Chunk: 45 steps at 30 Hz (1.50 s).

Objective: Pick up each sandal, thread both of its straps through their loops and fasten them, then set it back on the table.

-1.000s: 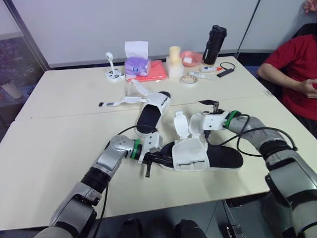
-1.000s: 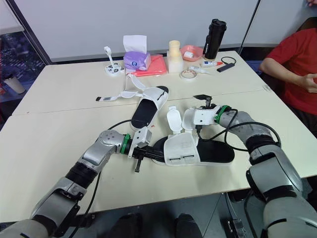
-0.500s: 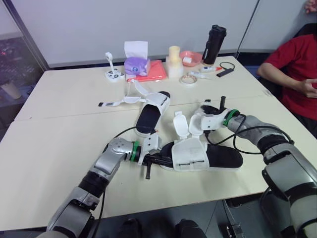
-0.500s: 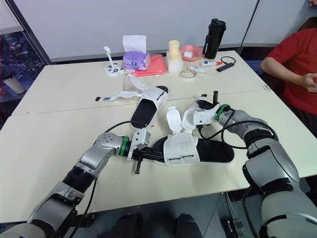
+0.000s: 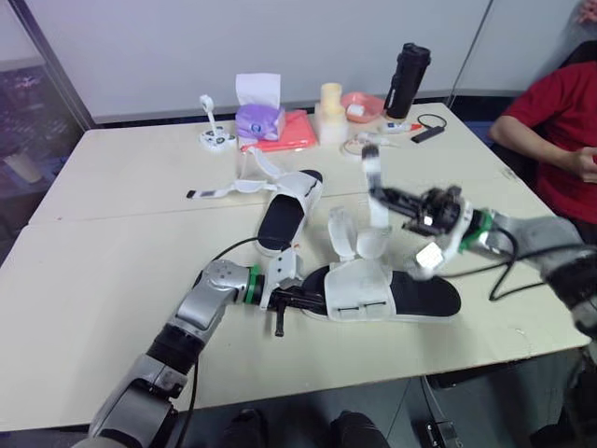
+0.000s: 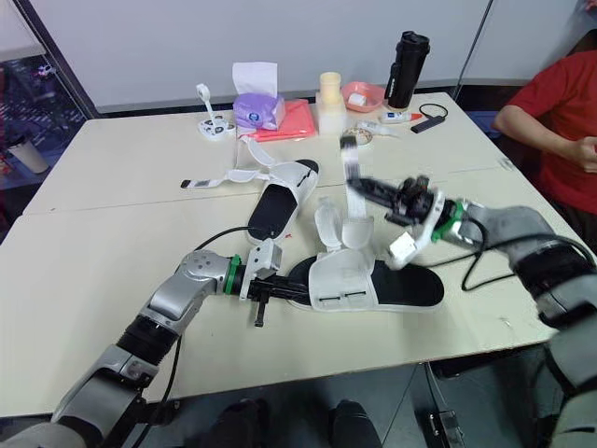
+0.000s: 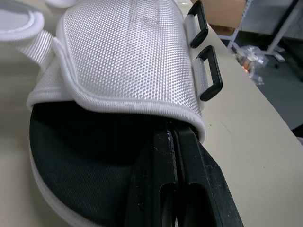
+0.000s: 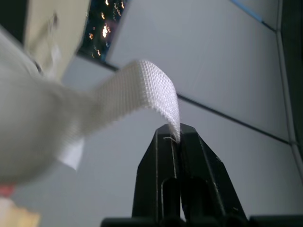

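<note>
On the near half of the pale bench [image 5: 112, 271], the white mesh-topped sandal with a black footbed [image 5: 410, 297] lies flat, toe toward my left arm. My left fingers [image 7: 175, 142] are pressed together, tips pushed into the toe opening between mesh upper and footbed. I see no material pinched between them, so I rate this a steadying hold only.

My right fingers [image 8: 176, 139] are clamped partway along one white woven strap [image 5: 372, 173], which is drawn upright above the sandal, clear of the bench. The two black rectangular loops [image 7: 207, 66] stand on the side of the upper with nothing through them. The other white sandal [image 5: 289, 205] lies farther back, its straps splayed and unfastened.

Assessment: the step in hand is threading the first strap.
- Bring the grip to the very tip, so a short stiff end leads into the loop.
- Hold the webbing flat and untwisted, and match it to its own loop.
- Bear down with the left hold as the strap is pulled; otherwise the sandal is likely to slide or lift.
</note>
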Each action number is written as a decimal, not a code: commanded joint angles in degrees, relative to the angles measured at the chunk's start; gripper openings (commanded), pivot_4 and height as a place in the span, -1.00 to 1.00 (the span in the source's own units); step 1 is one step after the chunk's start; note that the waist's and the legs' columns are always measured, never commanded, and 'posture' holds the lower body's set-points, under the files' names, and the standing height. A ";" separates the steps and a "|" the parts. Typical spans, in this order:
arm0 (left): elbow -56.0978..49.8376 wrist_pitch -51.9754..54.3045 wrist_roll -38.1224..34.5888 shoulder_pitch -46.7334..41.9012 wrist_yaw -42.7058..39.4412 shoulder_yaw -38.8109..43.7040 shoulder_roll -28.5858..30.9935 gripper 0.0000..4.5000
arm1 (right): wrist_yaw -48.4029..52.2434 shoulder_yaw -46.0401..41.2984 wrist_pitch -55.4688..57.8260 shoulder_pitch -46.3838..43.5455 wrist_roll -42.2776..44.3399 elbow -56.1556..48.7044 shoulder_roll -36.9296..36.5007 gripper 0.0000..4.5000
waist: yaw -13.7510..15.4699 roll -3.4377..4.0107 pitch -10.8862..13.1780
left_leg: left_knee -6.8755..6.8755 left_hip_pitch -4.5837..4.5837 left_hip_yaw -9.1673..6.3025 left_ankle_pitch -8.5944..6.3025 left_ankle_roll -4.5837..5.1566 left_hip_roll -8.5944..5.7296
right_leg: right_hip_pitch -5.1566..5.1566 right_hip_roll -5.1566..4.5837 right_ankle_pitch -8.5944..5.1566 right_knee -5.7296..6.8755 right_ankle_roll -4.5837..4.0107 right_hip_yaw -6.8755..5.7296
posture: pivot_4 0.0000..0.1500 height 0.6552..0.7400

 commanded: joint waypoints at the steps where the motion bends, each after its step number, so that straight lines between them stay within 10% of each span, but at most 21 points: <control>1: -1.00 0.78 -0.55 -0.28 0.04 0.56 -0.34 -1.00 | 4.67 -7.62 0.81 4.02 4.84 -8.92 -2.09 -0.98 | -0.09 0.00 0.00 | 0.04 0.01 -0.01 0.00 0.00 0.00 | 0.01 0.00 0.00 0.05 0.00 0.00 | 1.00 1.00; 5: -0.56 1.33 -0.67 -0.78 -0.31 0.33 -0.97 -1.00 | 9.74 -13.18 1.14 9.27 7.77 -13.24 -1.85 -0.62 | -0.07 0.00 0.00 | 0.13 0.05 -0.01 0.00 0.01 0.01 | 0.04 0.01 0.00 0.19 0.00 0.00 | 1.00 1.00; 10: 0.79 1.38 -0.51 -1.75 -0.77 0.56 -1.39 -1.00 | 10.12 -17.98 0.12 18.36 5.10 -21.55 -2.97 0.45 | 0.39 0.00 -0.01 | 0.16 0.04 -0.03 0.00 0.01 0.01 | 0.04 0.01 0.00 0.22 0.00 -0.01 | 1.00 1.00; 20: 1.36 2.18 -0.85 -1.55 -0.86 1.01 -1.09 -1.00 | 18.00 -30.43 -0.83 39.98 13.54 -25.71 -4.30 0.45 | 0.93 -0.01 -0.02 | 0.25 0.10 0.00 0.00 0.01 0.00 | 0.11 0.02 -0.01 0.25 0.01 0.03 | 1.00 1.00; 27: 0.96 3.23 -1.53 -1.40 -0.81 1.80 -0.86 -1.00 | 58.28 -33.41 14.97 36.93 72.22 -18.35 2.61 0.45 | 1.09 -0.07 0.02 | 0.15 0.99 -0.11 -0.17 0.30 0.14 | 1.32 0.13 -0.02 -0.22 0.00 -0.10 | 1.00 1.00; 34: -0.02 4.72 -2.63 -1.36 -0.07 2.98 -0.36 -1.00 | 81.34 -43.66 66.06 34.77 140.19 -38.48 1.69 0.45 | 1.64 -0.04 0.02 | 0.22 0.89 -0.23 -0.24 0.42 0.19 | 1.40 0.09 -0.01 -0.44 0.02 -0.20 | 1.00 1.00; 45: -6.60 7.47 -3.30 1.39 1.81 3.45 0.78 -1.00 | 90.45 -43.10 87.85 54.90 145.57 -53.47 -0.42 0.45 | 2.80 -0.08 0.02 | 0.30 0.76 -0.39 -0.28 0.48 0.08 | 1.44 0.06 -0.01 -0.62 0.02 -0.38 | 1.00 1.00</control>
